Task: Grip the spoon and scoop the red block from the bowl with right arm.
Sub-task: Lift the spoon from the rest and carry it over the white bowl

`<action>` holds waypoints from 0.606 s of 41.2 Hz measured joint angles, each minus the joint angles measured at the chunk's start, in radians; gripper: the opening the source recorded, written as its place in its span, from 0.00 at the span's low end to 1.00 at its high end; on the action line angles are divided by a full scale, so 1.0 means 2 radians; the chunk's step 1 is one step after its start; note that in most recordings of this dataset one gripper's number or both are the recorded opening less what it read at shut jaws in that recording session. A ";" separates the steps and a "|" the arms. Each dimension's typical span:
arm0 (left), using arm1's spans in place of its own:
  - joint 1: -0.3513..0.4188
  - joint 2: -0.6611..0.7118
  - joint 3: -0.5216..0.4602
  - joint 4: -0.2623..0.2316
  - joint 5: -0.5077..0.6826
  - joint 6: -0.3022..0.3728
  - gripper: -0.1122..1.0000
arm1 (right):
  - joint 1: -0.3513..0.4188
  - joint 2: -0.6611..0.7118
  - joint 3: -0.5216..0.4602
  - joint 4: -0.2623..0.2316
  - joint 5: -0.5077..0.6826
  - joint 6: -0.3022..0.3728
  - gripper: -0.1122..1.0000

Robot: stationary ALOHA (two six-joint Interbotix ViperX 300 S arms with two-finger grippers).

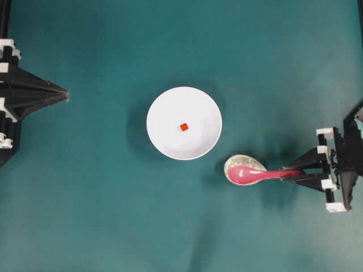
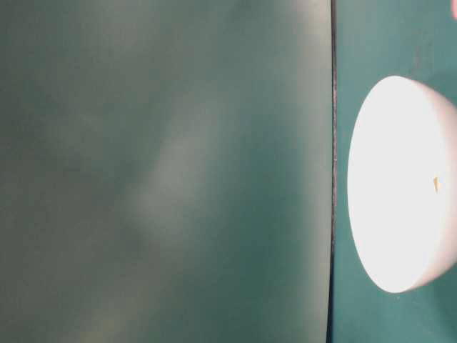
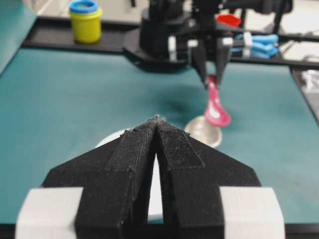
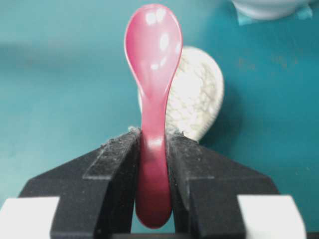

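The white bowl [image 1: 184, 123] sits mid-table with the tiny red block [image 1: 184, 127] inside it. The pink spoon [image 1: 255, 175] has its scoop over the speckled cream dish [image 1: 243, 164]. My right gripper [image 1: 286, 173] is shut on the spoon's handle; in the right wrist view both fingers press the handle [image 4: 152, 164] and the scoop [image 4: 153, 42] points ahead, above the dish [image 4: 194, 94]. My left gripper [image 1: 65, 95] is shut and empty at the far left, well away from the bowl. It shows closed in the left wrist view [image 3: 157, 119], where the spoon [image 3: 216, 107] is ahead.
The bowl's side [image 2: 400, 186] fills the right of the table-level view. A yellow jar with a blue lid [image 3: 85, 21] stands beyond the table's far edge. A sliver of the bowl [image 4: 269, 7] shows at the top of the right wrist view.
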 measured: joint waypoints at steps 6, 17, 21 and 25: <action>0.000 -0.001 0.000 0.000 0.001 0.000 0.10 | -0.021 -0.061 0.000 0.000 0.044 -0.051 0.32; 0.000 0.000 0.000 -0.001 0.001 0.000 0.10 | -0.090 -0.156 -0.014 0.001 0.115 -0.120 0.32; 0.000 0.000 0.000 -0.001 0.003 0.000 0.10 | -0.128 -0.185 -0.024 0.001 0.156 -0.131 0.32; 0.000 0.000 -0.001 0.000 0.008 0.000 0.10 | -0.176 -0.211 -0.038 0.001 0.213 -0.139 0.32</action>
